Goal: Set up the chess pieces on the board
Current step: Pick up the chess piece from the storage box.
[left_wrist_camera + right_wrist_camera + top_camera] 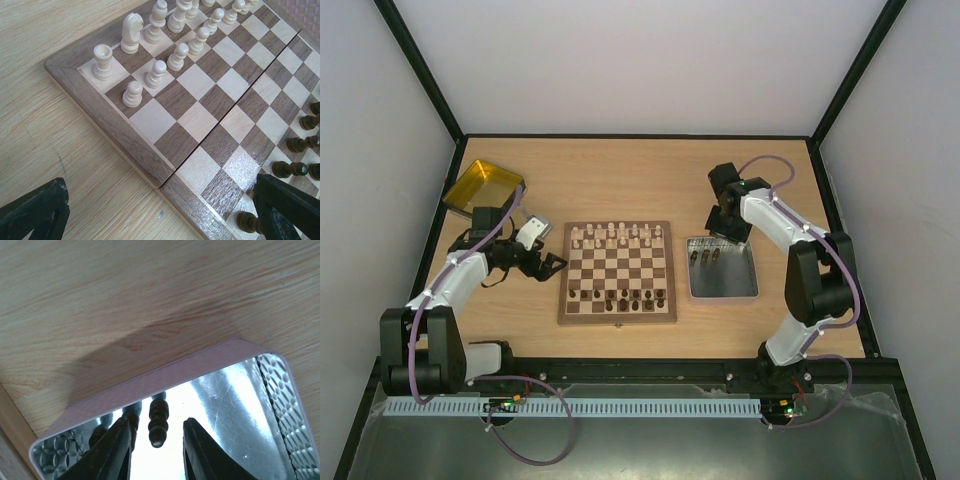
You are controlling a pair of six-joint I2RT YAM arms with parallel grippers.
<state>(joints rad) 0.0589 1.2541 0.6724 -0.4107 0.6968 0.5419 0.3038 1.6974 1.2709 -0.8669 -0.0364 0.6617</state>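
The board (617,296) lies mid-table, with cream pieces (617,236) on its far rows and dark pieces (623,296) on its near rows. In the left wrist view the board (200,135) shows cream pieces (156,74) at the top and dark pieces (296,145) at the right. My left gripper (548,263) is open and empty at the board's left edge; its fingers (35,212) straddle the border. My right gripper (725,236) is partly open over the far end of the grey tray (735,285). A dark piece (159,419) lies below its fingers (112,452), untouched.
More dark pieces (706,256) lie at the far left of the grey tray, and another (131,417) lies beside my right gripper's left finger. A yellow translucent tray (483,187) sits at the far left corner. Black frame rails border the table.
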